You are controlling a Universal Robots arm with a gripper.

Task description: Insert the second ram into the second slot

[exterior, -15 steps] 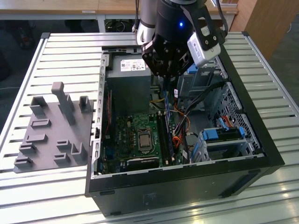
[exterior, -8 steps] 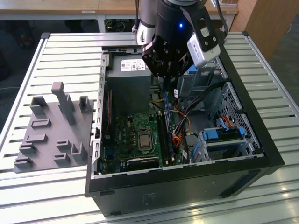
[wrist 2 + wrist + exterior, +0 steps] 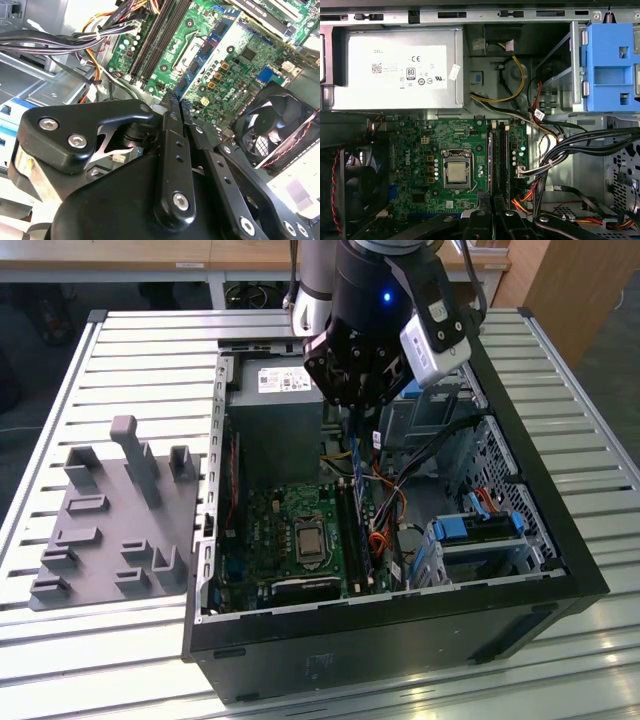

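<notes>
The gripper (image 3: 176,102) lies nearest the lens in both wrist views. Its black fingers (image 3: 170,150) are clamped on the second ram (image 3: 210,50). The blue stick projects beyond the fingertips and hangs over the motherboard (image 3: 420,150) inside the open computer case (image 3: 400,640). There is no contact with a slot.

In the first wrist view the black memory slots (image 3: 499,160) run in line with the fingers, just beside the processor socket (image 3: 456,171). A cable bundle (image 3: 580,145) of black, yellow and orange wires passes close along the slots' far side.

The power supply (image 3: 395,70) carries a white printed label (image 3: 405,65) with a barcode. A cooling fan (image 3: 277,130) sits at the board's edge, and a light-blue drive-bay latch (image 3: 612,75) sits beyond the cables.

A grey fixture plate (image 3: 110,530) rests on the slatted table (image 3: 560,660) at the exterior view's left.
</notes>
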